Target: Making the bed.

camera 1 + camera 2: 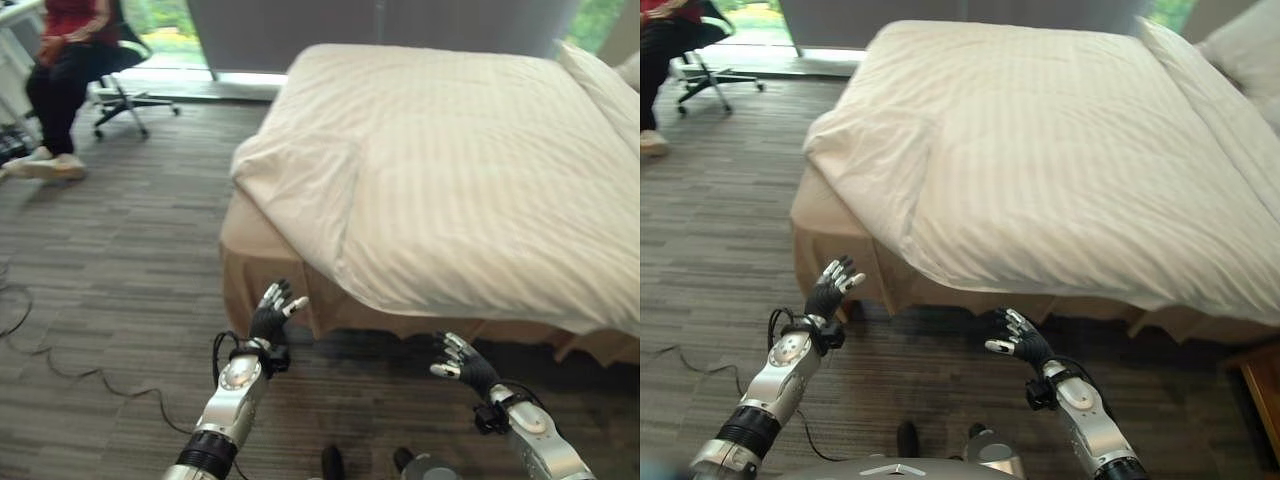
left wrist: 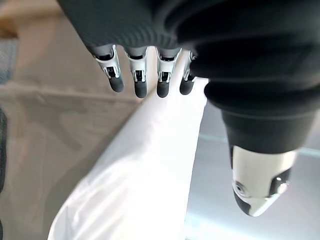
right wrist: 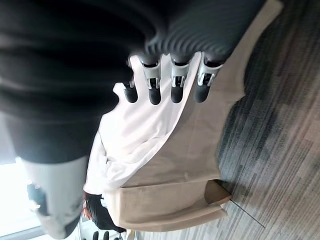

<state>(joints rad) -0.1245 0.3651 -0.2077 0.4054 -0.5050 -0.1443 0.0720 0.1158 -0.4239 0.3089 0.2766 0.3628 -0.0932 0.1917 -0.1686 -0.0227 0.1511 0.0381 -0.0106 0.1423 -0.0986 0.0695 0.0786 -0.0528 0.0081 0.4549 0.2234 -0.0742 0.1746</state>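
Left hand [image 1: 272, 318]: raised in front of the near left corner of the bed [image 1: 270, 262], palm toward the bed, arm extended forward and upward from the lower left. Fingers [image 2: 135, 80] straight and slightly spread, thumb apart; nothing grasped. Positioned just short of the tan bed skirt [image 1: 262, 285], below the folded-back corner of the duvet, not touching either.

Right hand [image 1: 1021, 343]: raised from the lower right, forearm angled up and inward, held lower than the left hand. Fingers [image 3: 176, 82] relaxed and extended, thumb apart; nothing held. Located near the skirt along the foot edge of the bed, beneath the hanging hem of the duvet, apart from the fabric.

Duvet [image 1: 1060, 150]: cream-white with faint stripes, spread over most of the mattress. Near left corner bunched and folded back, leaving the corner of the bed bare. Near edge hangs over the foot of the bed, partly covering the skirt. Surface otherwise fairly flat with shallow wrinkles.

Pillow [image 1: 1240, 50]: at the far right, at the head of the bed, partly out of frame.

Floor [image 1: 120, 290]: grey striped carpet around the bed.

Person [image 1: 65, 60]: seated on an office chair [image 1: 125, 95] at the far left, well apart from the bed, in a red top and dark trousers.
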